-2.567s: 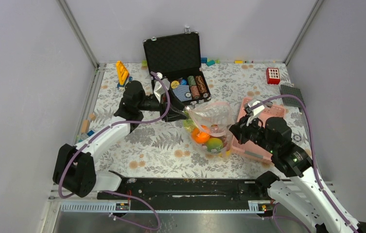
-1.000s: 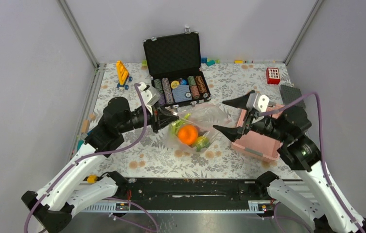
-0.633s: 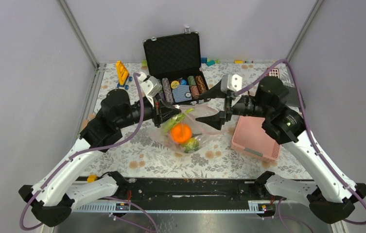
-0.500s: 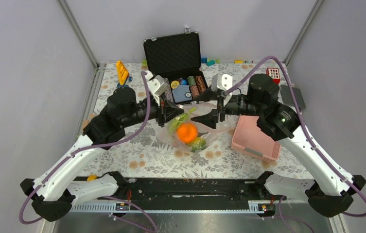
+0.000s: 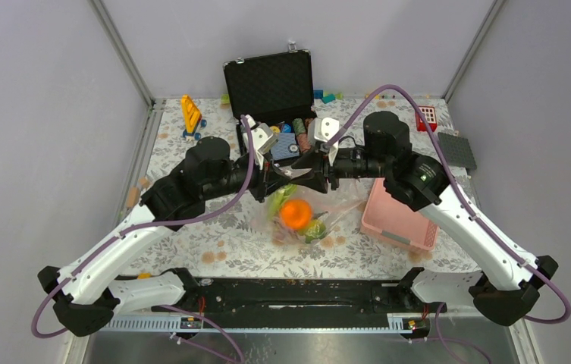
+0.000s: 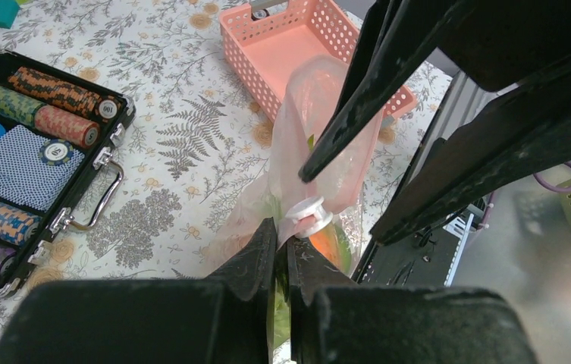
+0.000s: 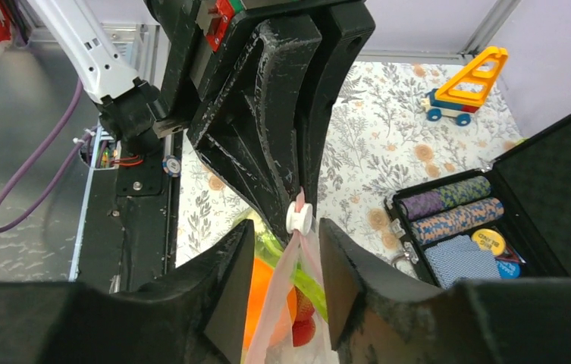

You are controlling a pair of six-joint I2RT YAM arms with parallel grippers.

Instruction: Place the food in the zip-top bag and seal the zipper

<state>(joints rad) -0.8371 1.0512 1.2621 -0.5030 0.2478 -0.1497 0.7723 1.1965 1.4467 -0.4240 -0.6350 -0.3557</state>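
Item: bag-sealing stage, listed left to right.

1. Yellow toy crane on wheels [image 5: 191,112]; stands at the far left of the floral-patterned desk [image 5: 214,220], well apart from the work.
2. Left tool [image 6: 280,235]; fingers pressed together on the top edge of the clear, crinkly plastic zip-top bag [image 6: 306,106], just beside a white round slider [image 6: 306,214]; judged to serve as the anchor, holding the mouth taut and the bag lifted so the closure can be run along it.
3. Open black case of stacked poker chips [image 5: 286,140]; behind both tools, not part of the task.
4. Food, all inside the hanging bag: round orange [image 5: 295,214] in the middle, pale-green celery stalk [image 5: 276,199] to its left, green round fruit [image 5: 314,230] below, small red pieces [image 7: 302,330] at the bottom; loading appears finished.
5. Thin pink zipper strip [image 7: 295,254]; drops from the slider; how much is sealed cannot be told.
6. Right tool [image 7: 286,231]; fingers apart, straddling the bag mouth just beneath the slider, nose to nose with the left tool; probably placed to pinch the strip and draw away from the anchor; risk: pinching film, not slider.
7. Pink slatted plastic basket [image 5: 396,220]; on the desk, to the right of the bag.
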